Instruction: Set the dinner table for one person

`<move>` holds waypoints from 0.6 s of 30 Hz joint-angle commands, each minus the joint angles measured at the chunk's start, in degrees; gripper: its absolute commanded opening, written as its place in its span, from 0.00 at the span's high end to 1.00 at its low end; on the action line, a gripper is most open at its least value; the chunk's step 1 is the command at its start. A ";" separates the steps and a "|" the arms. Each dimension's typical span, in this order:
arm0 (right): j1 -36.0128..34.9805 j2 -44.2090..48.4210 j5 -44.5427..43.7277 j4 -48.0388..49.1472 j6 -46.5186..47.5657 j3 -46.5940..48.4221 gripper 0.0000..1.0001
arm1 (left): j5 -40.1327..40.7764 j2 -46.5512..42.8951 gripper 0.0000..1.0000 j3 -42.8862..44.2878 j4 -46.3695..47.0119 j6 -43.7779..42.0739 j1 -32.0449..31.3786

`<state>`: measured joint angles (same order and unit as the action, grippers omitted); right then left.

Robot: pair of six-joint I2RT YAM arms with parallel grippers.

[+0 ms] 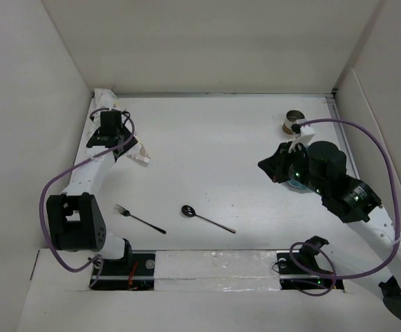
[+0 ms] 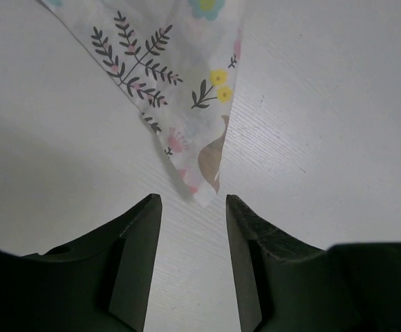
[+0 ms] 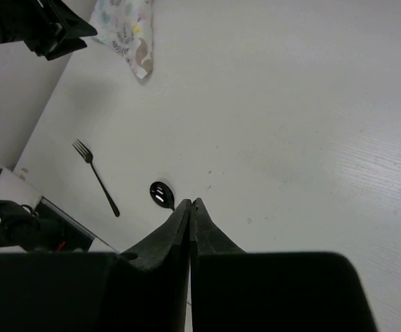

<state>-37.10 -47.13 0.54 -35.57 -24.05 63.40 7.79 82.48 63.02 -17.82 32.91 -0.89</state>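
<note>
Bench is lying flat between white wall panels, spreading ahead of both arms.
Being rigid, smooth and fixed, it is offering no hold. Grasping is better suited to the soft, light mat at far left, its corner pointing at the partly open, empty left pincer. The right pincer is hovering pinched closed, gripping nothing.

You have a plain white dinner table; the mat is pale with dark leaf sprigs, yellow and pink flowers and a tan shape; your fork and spoon look black
</note>
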 commanded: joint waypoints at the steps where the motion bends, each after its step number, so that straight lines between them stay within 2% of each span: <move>1: 0.36 1.61 2.01 1.55 -0.64 -1.86 0.91 | 1.17 0.48 0.60 -2.11 2.35 2.60 -0.78; 5: 0.36 0.56 2.45 1.47 0.14 -1.44 0.69 | 2.84 6.80 0.59 -2.64 2.18 4.71 -4.91; 6: 0.36 0.29 2.37 1.38 0.41 -1.09 0.66 | 2.84 7.43 0.59 -3.08 2.61 5.32 -6.22; 11: 0.36 -0.50 4.03 1.38 0.76 -0.73 0.62 | 1.70 9.10 0.58 -7.47 7.00 9.36 -6.85; 13: 0.36 -0.59 5.00 1.56 0.76 -0.90 0.61 | 1.88 9.46 0.52 -8.96 8.24 10.16 -6.85; 18: 0.36 -0.59 6.67 2.08 0.32 -2.22 0.60 | 4.50 10.77 0.51 -10.81 11.49 12.44 -6.85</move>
<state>-37.10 -48.10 4.99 -35.55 -24.21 61.39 9.72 92.99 52.93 -10.41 42.70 -8.05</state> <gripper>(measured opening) 0.403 0.488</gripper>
